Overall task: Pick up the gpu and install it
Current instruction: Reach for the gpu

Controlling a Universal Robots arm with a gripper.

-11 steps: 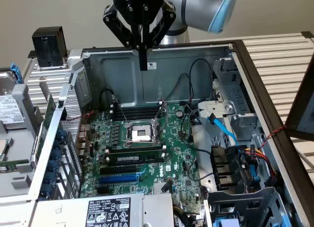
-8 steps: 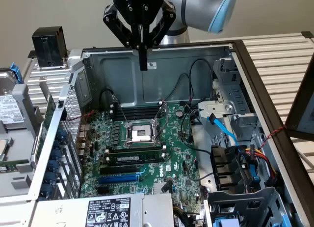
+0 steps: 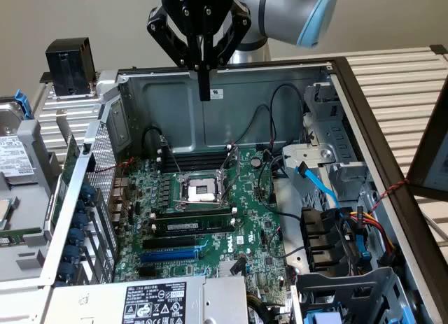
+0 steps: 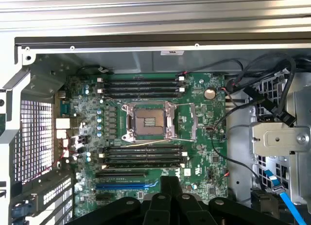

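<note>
Outside the open computer case point(image 3: 175, 107), just off its side on the exterior view's left, a strip of green circuit board point(image 3: 21, 235) lies among grey parts on the surface. This is the only candidate for the gpu, and it cannot be positively identified as such. Also outside the case on that side are a hard drive point(image 3: 14, 159) with a white label and, further back, a black finned block point(image 3: 70, 65) standing upright. Inside the case, the motherboard point(image 3: 259, 226) lies flat on the floor of the case. The CPU socket point(image 3: 201, 191) at its centre is uncovered. Memory sticks point(image 3: 192, 227) are seated in the slots beside the socket. The blue expansion slot point(image 3: 168, 255) beyond them stands bare, so installation is not done. A power supply point(image 3: 150, 299) with a black-and-white label sits at the near end of the case. A drive cage point(image 3: 329, 149) and a blue cable point(image 3: 318, 187) occupy the side of the case on the exterior view's right. The gripper point(image 3: 204, 96) hangs above the case, pointing straight down in line with the top edge of the far wall. Its fingers point(image 3: 204, 72) are pressed together with nothing between them. They touch neither the case nor any part in it.
</note>
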